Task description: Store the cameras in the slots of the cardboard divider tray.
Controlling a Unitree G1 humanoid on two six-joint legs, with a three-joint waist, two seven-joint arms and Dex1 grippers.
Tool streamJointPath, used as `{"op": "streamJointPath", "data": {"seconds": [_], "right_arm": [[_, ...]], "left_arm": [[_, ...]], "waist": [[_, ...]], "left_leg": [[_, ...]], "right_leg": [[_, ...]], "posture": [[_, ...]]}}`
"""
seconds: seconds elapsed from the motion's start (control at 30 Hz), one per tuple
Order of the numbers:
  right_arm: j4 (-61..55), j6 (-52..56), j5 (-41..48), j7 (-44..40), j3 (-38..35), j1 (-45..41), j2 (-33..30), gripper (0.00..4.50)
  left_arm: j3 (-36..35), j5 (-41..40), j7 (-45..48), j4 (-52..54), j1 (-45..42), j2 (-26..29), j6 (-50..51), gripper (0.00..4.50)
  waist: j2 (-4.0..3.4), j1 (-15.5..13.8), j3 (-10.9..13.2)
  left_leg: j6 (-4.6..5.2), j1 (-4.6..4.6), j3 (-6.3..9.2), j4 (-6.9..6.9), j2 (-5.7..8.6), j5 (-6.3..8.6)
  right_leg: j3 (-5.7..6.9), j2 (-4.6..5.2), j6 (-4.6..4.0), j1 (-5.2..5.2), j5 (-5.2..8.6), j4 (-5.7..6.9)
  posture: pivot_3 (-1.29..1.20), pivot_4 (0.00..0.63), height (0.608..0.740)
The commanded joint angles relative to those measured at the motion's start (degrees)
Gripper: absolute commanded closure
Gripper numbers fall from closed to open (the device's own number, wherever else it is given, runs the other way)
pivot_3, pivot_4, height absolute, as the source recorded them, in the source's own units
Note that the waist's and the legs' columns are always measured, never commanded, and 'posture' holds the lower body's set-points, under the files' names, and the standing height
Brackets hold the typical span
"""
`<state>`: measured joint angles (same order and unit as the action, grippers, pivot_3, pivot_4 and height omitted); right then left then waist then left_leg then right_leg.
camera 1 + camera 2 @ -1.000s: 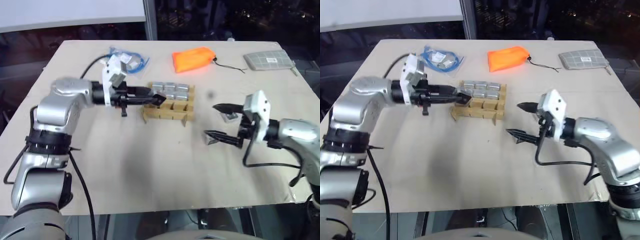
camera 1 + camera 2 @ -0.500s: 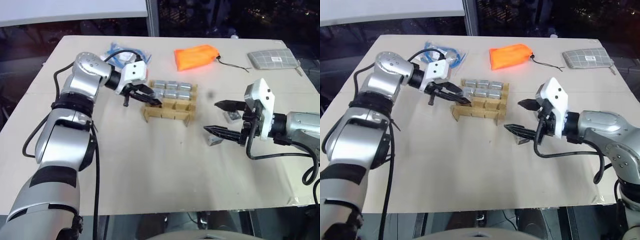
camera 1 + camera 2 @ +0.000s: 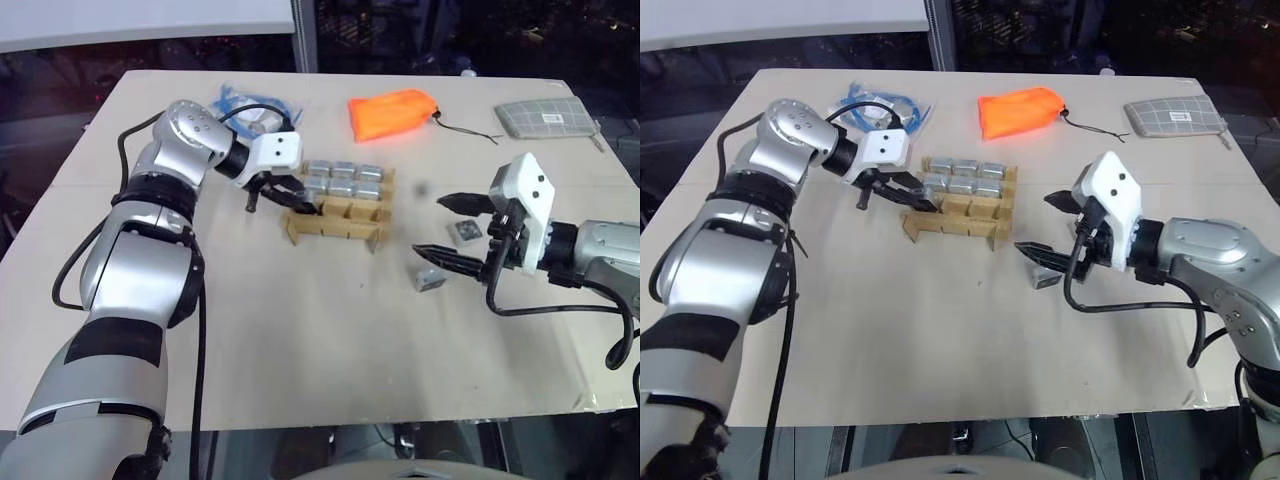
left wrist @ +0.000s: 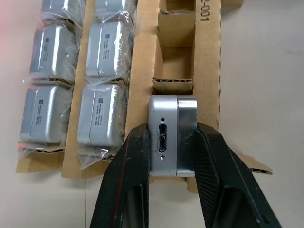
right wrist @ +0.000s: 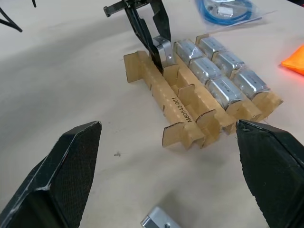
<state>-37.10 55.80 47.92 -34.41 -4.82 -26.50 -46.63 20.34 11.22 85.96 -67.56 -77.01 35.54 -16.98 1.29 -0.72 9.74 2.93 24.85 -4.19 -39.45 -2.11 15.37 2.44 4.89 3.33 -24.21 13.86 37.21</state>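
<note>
Standing on a beige table [image 3: 300, 340], the cardboard divider tray [image 3: 338, 219] sits toward the far middle, well in from every edge. Wide bare tabletop lies between the tray and the near edge, and more lies to its left. Behind the tray, along the far edge, rest a blue cable bundle in a clear bag [image 3: 252, 108], an orange pouch [image 3: 392, 114] and a grey checked pouch [image 3: 545, 117], each apart from the tray.

Six wrapped cameras [image 4: 101, 116] already fill the two far rows of the tray, packed side by side. The near row of slots stands open, its thin partitions upright.

The left gripper [image 4: 173, 164] reaches over the tray's left end from the robot's left. Its two black fingers [image 4: 127, 175] are clamped on the sides of one bare silver camera [image 4: 172, 135], which hangs at the end slot of the near row, its port side facing the wrist camera. Whether its bottom touches the cardboard cannot be told.

The right gripper [image 3: 458, 231] hovers above the table to the right of the tray, apart from it, with its fingers spread wide and nothing between them. Two loose cameras lie on the table there: one [image 3: 465, 232] between the spread fingers as seen from above, another [image 3: 428, 279] just beside the nearer fingertip.
</note>
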Motion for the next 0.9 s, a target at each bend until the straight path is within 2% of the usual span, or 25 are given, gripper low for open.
{"op": "streamJointPath", "data": {"seconds": [0.03,0.5,0.7,0.73,0.77,0.8,0.83,0.87,0.9], "right_arm": [[-1.42,-1.56,-0.36,0.0,-0.4,-1.26,0.2,0.03],[-2.16,-2.69,-1.58,0.18,-0.08,-0.42,1.35,0.0],[-2.14,-3.58,-2.41,-0.2,-0.1,0.3,1.35,0.0],[-2.08,-3.74,-2.56,-0.26,-0.03,0.35,1.34,0.0],[-2.02,-3.88,-2.69,-0.33,0.04,0.38,1.33,0.0],[-1.92,-3.99,-2.81,-0.42,0.12,0.39,1.33,0.0],[-1.82,-4.11,-2.97,-0.52,0.21,0.42,1.34,0.0],[-1.72,-4.25,-3.16,-0.62,0.3,0.44,1.35,0.0],[-1.61,-4.37,-3.33,-0.74,0.41,0.48,1.35,0.0]], "left_arm": [[-1.54,0.41,-0.79,-0.18,-1.81,0.26,-1.36,3.78],[-1.92,2.32,-4.07,-1.66,-1.43,-1.78,-3.05,3.78],[-3.11,1.13,-2.46,-1.92,-1.78,-2.28,-1.41,3.78],[-3.34,0.98,-1.92,-1.83,-1.84,-2.24,-1.35,2.76],[-3.79,0.81,-2.08,-1.74,-1.89,-2.28,-1.33,2.4],[-4.35,0.58,-2.75,-1.79,-2.1,-2.49,-0.82,1.79],[-4.45,0.88,-3.61,-1.72,-2.22,-2.48,-1.3,1.39],[-4.54,1.08,-4.09,-1.74,-2.35,-2.48,-1.26,0.52],[-4.67,1.08,-3.77,-1.69,-2.53,-2.28,-1.2,0.43]], "waist": [[0.0,0.0,0.0],[0.01,-0.04,0.0],[0.02,-0.08,0.01],[0.02,-0.07,0.01],[0.02,-0.04,0.01],[0.02,-0.02,0.01],[0.02,-0.02,0.01],[0.02,-0.02,0.01],[0.02,-0.01,0.01]], "left_leg": [[0.0,0.0,-0.01,-0.01,0.0,0.0],[-0.01,-0.01,-0.01,-0.05,0.0,0.0],[-0.01,-0.01,-0.02,-0.15,0.01,0.0],[-0.01,-0.01,-0.02,-0.17,0.01,0.0],[0.0,-0.01,-0.01,-0.18,0.0,0.0],[0.0,-0.02,0.0,-0.18,0.0,0.0],[-0.01,-0.02,0.0,-0.18,0.0,0.0],[-0.01,-0.02,0.0,-0.19,0.0,0.0],[-0.01,-0.02,0.0,-0.19,0.0,0.0]], "right_leg": [[0.0,0.0,0.0,0.0,0.0,0.01],[0.01,0.0,0.0,0.0,0.0,0.11],[0.01,0.0,0.0,0.0,0.0,0.2],[0.01,0.0,0.0,0.01,0.0,0.22],[0.01,0.0,0.0,0.0,0.0,0.23],[0.0,0.0,0.0,0.01,0.0,0.25],[0.0,0.0,0.0,0.01,0.0,0.25],[0.01,0.0,0.0,0.01,0.0,0.25],[0.01,0.0,0.0,0.01,0.0,0.25]], "posture": [[0.0,0.15,0.74],[0.0,0.15,0.74],[0.0,0.15,0.74],[0.0,0.15,0.74],[0.0,0.15,0.74],[0.0,0.15,0.74],[0.0,0.15,0.74],[0.0,0.15,0.74],[0.0,0.15,0.74]]}}
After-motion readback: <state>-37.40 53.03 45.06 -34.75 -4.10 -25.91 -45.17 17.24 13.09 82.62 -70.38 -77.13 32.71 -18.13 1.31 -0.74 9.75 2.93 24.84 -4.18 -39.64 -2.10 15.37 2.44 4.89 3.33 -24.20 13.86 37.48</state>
